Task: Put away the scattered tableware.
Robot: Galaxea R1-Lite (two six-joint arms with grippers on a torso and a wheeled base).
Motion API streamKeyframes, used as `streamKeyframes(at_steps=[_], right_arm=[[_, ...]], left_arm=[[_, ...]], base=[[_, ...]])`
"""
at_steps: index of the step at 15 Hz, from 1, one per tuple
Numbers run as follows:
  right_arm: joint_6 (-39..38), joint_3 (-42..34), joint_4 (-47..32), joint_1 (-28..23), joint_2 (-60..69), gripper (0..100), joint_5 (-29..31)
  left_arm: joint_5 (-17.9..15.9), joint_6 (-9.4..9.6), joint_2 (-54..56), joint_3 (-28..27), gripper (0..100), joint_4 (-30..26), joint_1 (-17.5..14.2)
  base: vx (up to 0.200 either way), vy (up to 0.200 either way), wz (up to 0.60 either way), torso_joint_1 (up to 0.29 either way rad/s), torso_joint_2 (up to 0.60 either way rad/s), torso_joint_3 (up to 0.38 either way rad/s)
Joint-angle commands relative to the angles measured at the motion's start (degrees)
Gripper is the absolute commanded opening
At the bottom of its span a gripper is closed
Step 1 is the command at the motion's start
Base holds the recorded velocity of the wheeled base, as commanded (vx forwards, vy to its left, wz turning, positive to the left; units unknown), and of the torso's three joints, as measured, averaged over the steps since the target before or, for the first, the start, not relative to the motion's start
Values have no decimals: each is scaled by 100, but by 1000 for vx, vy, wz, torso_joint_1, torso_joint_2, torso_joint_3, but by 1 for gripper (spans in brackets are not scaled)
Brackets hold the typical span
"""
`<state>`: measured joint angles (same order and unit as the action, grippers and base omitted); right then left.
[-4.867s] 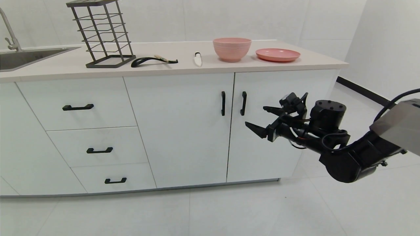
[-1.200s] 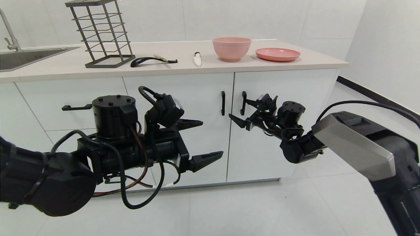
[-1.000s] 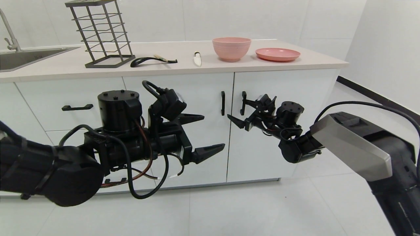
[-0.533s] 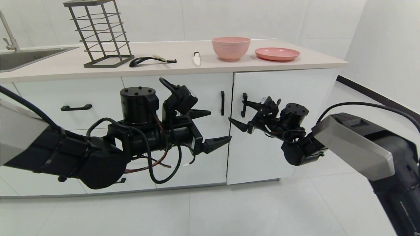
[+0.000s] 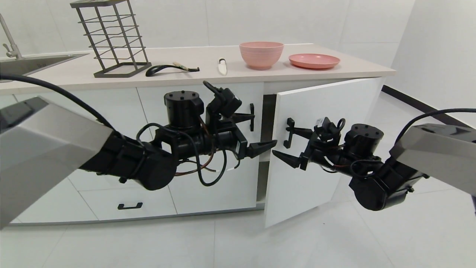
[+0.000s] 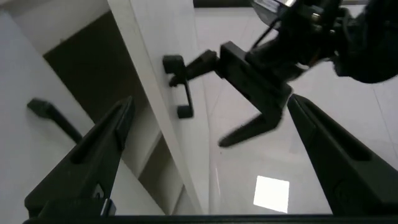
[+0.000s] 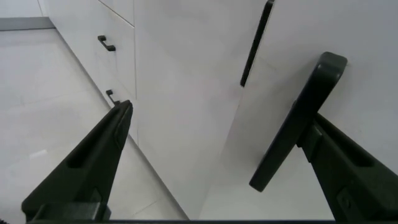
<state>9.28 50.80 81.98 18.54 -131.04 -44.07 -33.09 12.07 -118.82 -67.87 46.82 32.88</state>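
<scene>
On counter: pink bowl, plate, wire rack; tiled floor.

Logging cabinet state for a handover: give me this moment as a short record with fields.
right door: ajar
left door: shut
right hand: open, upper finger at the right door's handle
left hand: open, before the gap between doors
countertop: pink bowl, pink plate, black spoon, knife, wire rack
</scene>
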Motion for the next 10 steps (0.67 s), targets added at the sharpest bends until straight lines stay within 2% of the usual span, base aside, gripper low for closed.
streamKeyframes(at_steps=[1, 2, 4, 6, 8, 10], right_arm=[[22, -307, 116, 35, 421, 100, -84], [22, -316, 116, 44, 421, 100, -84], [39, -334, 125, 53, 421, 100, -93], [39, -334, 187, 44, 421, 100, -93], [39, -369, 231, 35, 412, 100, -93], [39, -386, 248, 9, 403, 100, -84]], left_arm=[[-14, -29, -994, -1150, 100, 2, 105], [-14, -56, -1275, -1607, 100, 2, 184], [48, -258, -1802, -2547, 100, 2, 368], [268, -363, -2268, -3295, 100, -77, 483], [408, -398, -2497, -3602, 100, -86, 483], [399, -565, -2549, -3629, 100, -7, 474]], base=[[0, 0, 0, 0, 0, 0], [0, 0, 0, 0, 0, 0], [0, 0, 0, 0, 0, 0], [0, 0, 0, 0, 0, 0], [0, 0, 0, 0, 0, 0], [0, 0, 0, 0, 0, 0]])
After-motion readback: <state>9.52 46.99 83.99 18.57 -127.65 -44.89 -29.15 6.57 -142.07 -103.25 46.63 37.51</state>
